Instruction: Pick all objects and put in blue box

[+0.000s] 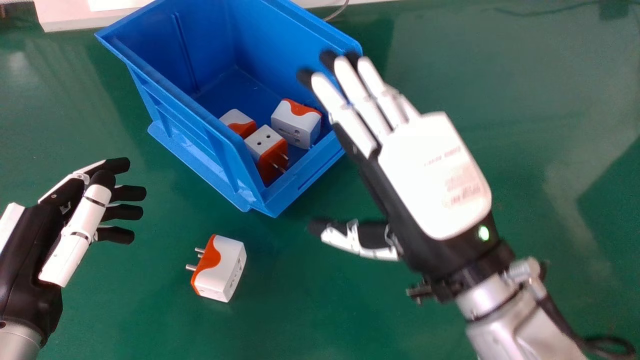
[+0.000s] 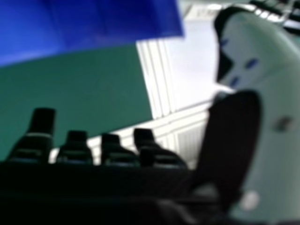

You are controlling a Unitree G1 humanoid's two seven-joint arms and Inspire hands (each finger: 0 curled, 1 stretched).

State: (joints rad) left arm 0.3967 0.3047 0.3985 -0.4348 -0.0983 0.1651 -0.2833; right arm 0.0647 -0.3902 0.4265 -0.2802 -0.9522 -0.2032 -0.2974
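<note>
In the head view a white and orange adapter (image 1: 220, 270) lies on the green table between my hands, its pins pointing left. Three similar adapters, one of them (image 1: 296, 124) nearest the right wall, are inside the blue box (image 1: 200, 125). My right hand (image 1: 432, 175) is over the box's right front side, its fingers extended and holding nothing. My left hand (image 1: 75, 230) rests at the left, its fingers loosely extended and holding nothing. In the right hand view my right hand (image 2: 157, 152) shows its fingertips below the blue box (image 2: 93, 23).
A white object (image 1: 75, 17) stands behind the box at the back left. A cable (image 1: 337, 11) lies behind the box. Green table surface (image 1: 550, 125) stretches to the right of my right hand.
</note>
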